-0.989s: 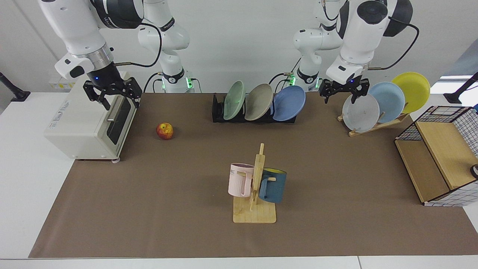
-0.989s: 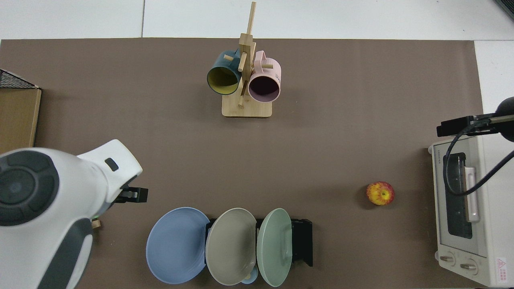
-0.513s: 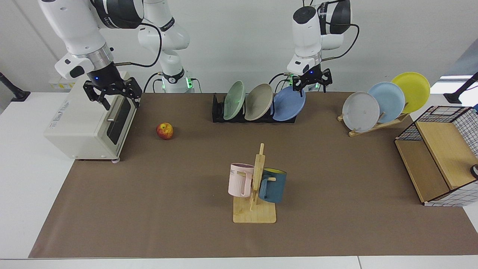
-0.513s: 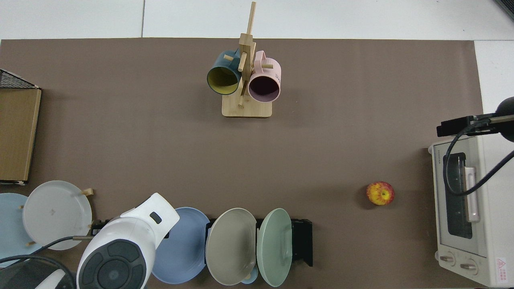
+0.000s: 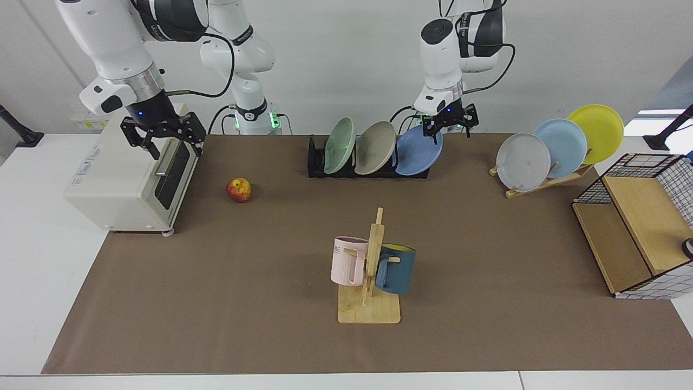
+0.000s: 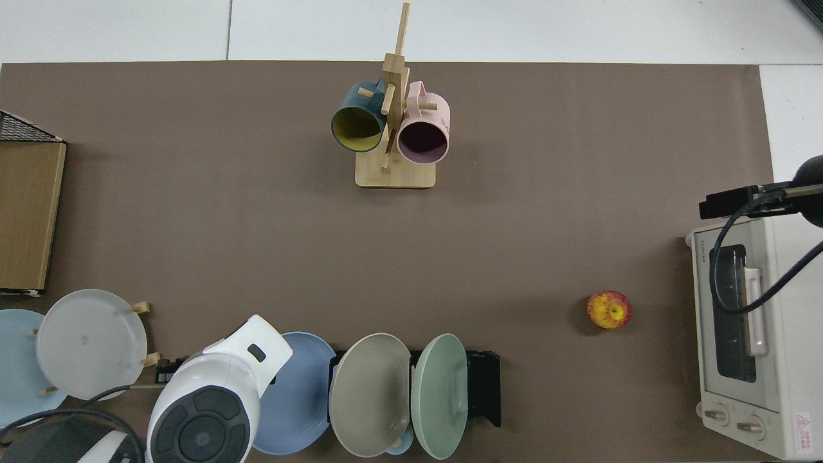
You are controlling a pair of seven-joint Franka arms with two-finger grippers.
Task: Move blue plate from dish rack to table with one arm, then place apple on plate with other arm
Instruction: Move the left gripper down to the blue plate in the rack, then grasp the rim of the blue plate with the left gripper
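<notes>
Tabletop (image 5: 32,260) comes first by size: white, with a large brown sheet (image 5: 243,303) over most of it. At the left in the facing view stands a white toaster oven (image 5: 130,173), and at the right a wire-and-wood basket (image 5: 639,238).

Of the two white arms, the right arm waits with the right gripper (image 5: 162,142) hanging over the toaster oven's top front edge, its jaws spread and holding nothing. The left arm reaches down at the far middle of the table, and the left gripper (image 5: 448,123) sits right at the upper rim of the blue plate (image 5: 418,150), its jaws spread; I cannot tell whether they touch the rim. From above, this arm's white wrist (image 6: 212,399) covers the plate's left part.

The blue plate leans at the right end of the black dish rack (image 5: 316,160), beside a beige plate (image 5: 374,147) and a pale green plate (image 5: 339,145) in the same rack. Further right, a slanted wooden plate stand (image 5: 541,183) carries a grey-white plate (image 5: 522,161), a sky-blue plate (image 5: 560,147) and a yellow plate (image 5: 595,132).

Near the middle front, a wooden mug tree (image 5: 371,281) holds a pink mug (image 5: 346,261) and a dark teal mug (image 5: 396,270).

The apple (image 5: 239,190), red with yellow patches, lies on the brown sheet just right of the toaster oven, well apart from the dish rack.
</notes>
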